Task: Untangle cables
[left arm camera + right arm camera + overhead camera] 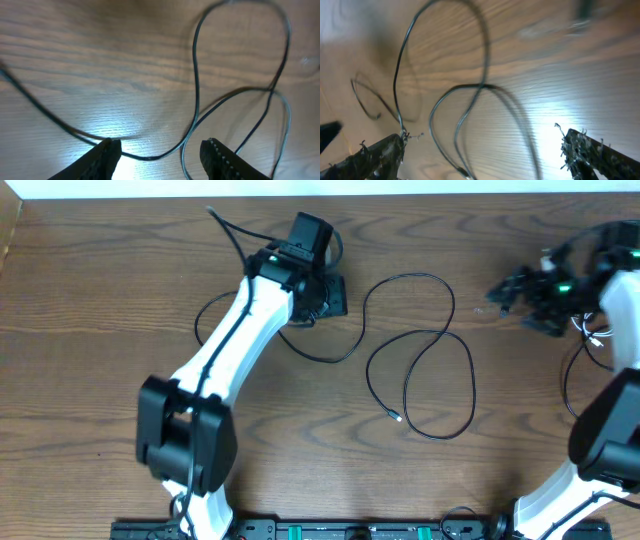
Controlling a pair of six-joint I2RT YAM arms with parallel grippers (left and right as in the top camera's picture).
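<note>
As the left tool [160,152] gapes, a black cable [195,90] lies below it.

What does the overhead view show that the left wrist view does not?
Only overhead: the left arm and right arm, plus the cable laid out in full loops with its free plug.
Only left wrist: the left end effector up close, fingers apart, with a stretch of cable seen between the tips, and glare on the table.
Both: the black cable crossing itself on the wooden table.
</note>
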